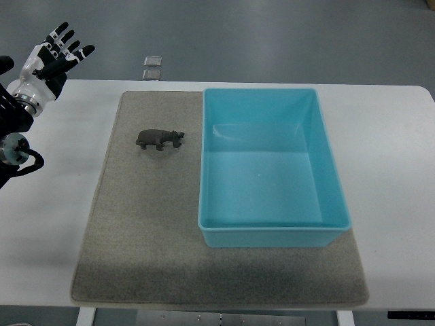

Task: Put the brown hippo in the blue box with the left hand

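A small brown hippo [160, 139] stands on the grey mat [136, 224], just left of the blue box [272, 231], its head toward the box. The box is open-topped with nothing inside. My left hand [58, 51] hovers at the far left corner, well away from the hippo, fingers spread and holding nothing. The right arm does not show.
The mat lies on a white table [47, 224]. Two small clear squares [152, 66] lie on the floor beyond the table's far edge. Bare mat stretches in front of the hippo and the box.
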Controlling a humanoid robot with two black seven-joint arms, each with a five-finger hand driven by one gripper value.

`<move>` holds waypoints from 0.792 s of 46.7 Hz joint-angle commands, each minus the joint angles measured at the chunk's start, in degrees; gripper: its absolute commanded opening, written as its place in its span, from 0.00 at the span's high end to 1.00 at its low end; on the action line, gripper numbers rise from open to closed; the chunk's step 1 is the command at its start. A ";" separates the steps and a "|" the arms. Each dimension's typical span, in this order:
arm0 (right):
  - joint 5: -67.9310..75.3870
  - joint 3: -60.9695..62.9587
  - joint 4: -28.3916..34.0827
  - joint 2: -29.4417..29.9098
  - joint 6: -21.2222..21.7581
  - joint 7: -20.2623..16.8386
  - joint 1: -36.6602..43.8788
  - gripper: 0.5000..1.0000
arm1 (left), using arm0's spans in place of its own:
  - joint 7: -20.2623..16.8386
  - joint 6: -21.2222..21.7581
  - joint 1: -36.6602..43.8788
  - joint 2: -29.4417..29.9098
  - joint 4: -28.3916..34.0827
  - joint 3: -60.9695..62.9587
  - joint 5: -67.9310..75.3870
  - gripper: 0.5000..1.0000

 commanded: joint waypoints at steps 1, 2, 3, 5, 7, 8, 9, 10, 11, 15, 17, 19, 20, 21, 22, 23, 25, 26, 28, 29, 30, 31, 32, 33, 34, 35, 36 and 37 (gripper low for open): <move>0.00 0.00 0.00 0.00 -0.01 0.00 0.00 0.13 | 0.00 -0.10 0.02 0.00 -0.06 0.00 0.00 0.00; 0.00 0.00 0.00 0.00 -0.01 0.00 0.00 0.13 | 0.00 -0.18 0.02 0.00 -0.06 0.00 0.00 0.00; 0.00 0.00 0.00 0.00 0.07 0.00 0.00 0.13 | 0.00 -0.36 0.11 0.00 -0.06 0.00 0.00 0.00; 0.00 0.00 0.00 0.00 0.07 0.00 0.00 0.13 | 0.00 -0.45 0.02 0.00 -0.06 0.00 0.00 0.00; 0.00 0.00 0.00 0.00 -0.01 0.00 0.00 0.13 | 0.09 -0.54 0.02 0.09 0.03 0.00 -0.09 0.00; 0.00 0.00 0.00 0.00 0.07 0.00 0.00 0.13 | 0.00 -0.54 0.02 0.09 -0.06 0.00 -0.09 0.00; 0.00 0.00 0.00 0.00 -0.01 0.00 0.00 0.13 | 0.09 -0.62 0.02 0.09 -0.06 0.00 -0.09 0.00; 0.00 0.00 0.00 0.00 0.07 0.00 0.00 0.13 | 0.09 -0.80 0.02 0.18 -0.06 -0.09 -0.09 0.00; 0.00 0.00 0.00 0.00 0.07 0.00 0.00 0.13 | 0.09 -0.80 0.02 0.18 0.03 -0.09 -0.09 0.00; 0.00 0.00 0.00 0.00 0.07 0.00 0.00 0.13 | 0.09 -0.97 -0.07 0.26 -0.06 -0.09 -0.09 0.00; 0.00 0.00 0.00 0.00 -0.01 0.00 0.00 0.13 | 0.09 -1.06 -0.15 0.26 -0.06 0.00 -0.09 0.00; 0.00 0.00 0.00 0.00 -0.01 0.00 0.00 0.13 | 0.09 -1.15 -0.24 0.35 -0.06 0.00 -0.09 0.00; 0.00 0.00 0.00 0.00 -0.01 0.00 0.00 0.13 | 0.09 -1.15 -0.24 0.35 -0.06 0.00 -0.09 0.00; 0.00 0.00 0.00 0.00 -0.01 0.00 0.00 0.13 | 0.09 -1.15 -0.24 0.35 -0.06 0.00 -0.09 0.00; 0.00 0.00 0.00 0.00 0.07 0.00 0.00 0.13 | 0.09 -1.15 -0.33 0.35 -0.06 0.00 -0.18 0.00; 0.00 0.00 0.00 0.00 -0.01 0.00 0.00 0.13 | 0.09 -1.15 -0.42 0.35 0.03 0.00 -0.09 0.00; 0.00 0.00 0.00 0.00 -0.01 0.00 0.00 0.13 | 0.09 -1.24 -0.50 0.35 -0.06 0.00 -0.09 0.00; 0.00 0.00 0.00 0.00 0.07 0.00 0.00 0.13 | 0.09 -1.24 -0.50 0.44 0.03 0.00 -0.09 0.00; 0.00 0.00 0.00 0.00 0.07 0.00 0.00 0.13 | 0.09 -1.33 -0.59 0.44 -0.06 0.17 -0.09 0.00; 0.00 0.00 0.00 0.00 0.07 0.00 0.00 0.13 | 0.09 -1.33 -0.59 0.35 -0.06 0.26 -0.09 0.00; 0.00 0.00 0.00 0.00 0.07 0.00 0.00 0.13 | 0.09 -1.33 -0.59 0.35 0.03 0.35 -0.01 0.00; 0.00 0.00 0.00 0.00 0.07 0.00 0.00 0.13 | 0.09 -1.33 -0.68 0.35 -0.06 0.44 -0.09 0.00; 0.00 0.00 0.00 0.00 -0.01 0.00 0.00 0.13 | 0.09 -1.33 -0.68 0.35 -0.06 0.44 -0.01 0.00; 0.00 0.00 0.00 0.00 -0.01 0.00 0.00 0.13 | 0.09 -1.33 -0.68 0.35 -0.06 0.53 0.00 0.00; 0.00 0.00 0.00 0.00 -0.01 0.00 0.00 0.13 | 0.09 -1.33 -0.68 0.35 -0.06 0.61 0.00 0.00; 0.00 0.00 0.00 0.00 -0.01 0.00 -0.09 0.13 | 0.00 -1.33 -0.68 0.35 -0.06 0.70 -0.09 0.00; 0.00 0.00 0.00 0.00 -0.01 0.00 0.00 0.13 | 0.00 -1.33 -0.68 0.35 -0.06 0.70 -0.09 0.00; 0.00 0.00 0.00 0.00 0.07 0.00 0.00 0.13 | 0.00 -1.33 -0.68 0.35 -0.06 0.70 -0.09 0.00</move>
